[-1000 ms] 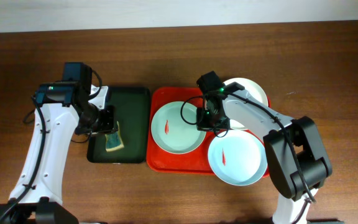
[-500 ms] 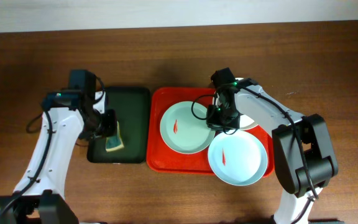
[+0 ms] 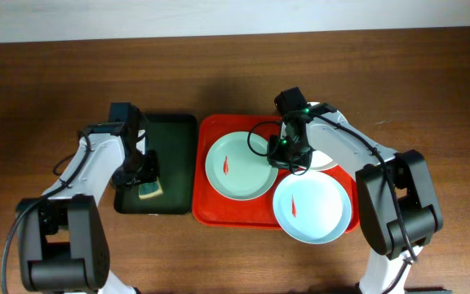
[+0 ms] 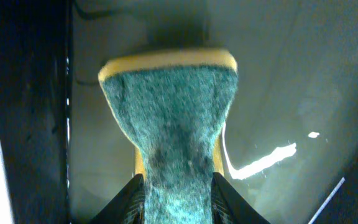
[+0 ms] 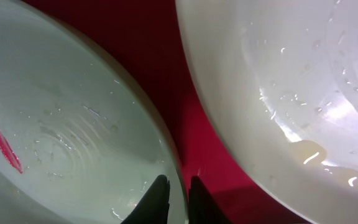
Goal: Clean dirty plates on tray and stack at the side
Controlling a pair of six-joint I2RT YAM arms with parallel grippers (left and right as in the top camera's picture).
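Note:
The mint green plate (image 3: 239, 167) with a red smear lies on the left of the red tray (image 3: 212, 211). The pale blue plate (image 3: 312, 208) lies at the tray's front right. The white plate (image 3: 326, 157) is at the back right, mostly hidden by my right arm. My right gripper (image 3: 288, 155) is slightly open around the mint plate's right rim. In the right wrist view its fingers (image 5: 176, 193) straddle the mint plate's (image 5: 61, 112) rim, with the white plate (image 5: 291, 81) beside it. My left gripper (image 3: 145, 175) is closing on a green and yellow sponge (image 4: 169, 124).
The sponge (image 3: 148, 190) sits in a smaller dark green tray (image 3: 174, 139) left of the red tray. Bare red tray floor (image 5: 188, 106) shows between the mint and white plates. Brown wooden table lies all around both trays.
My right gripper dragged the mint plate slightly right, then a little back left. My left arm swung in nearer the green tray, its gripper coming down to the sponge.

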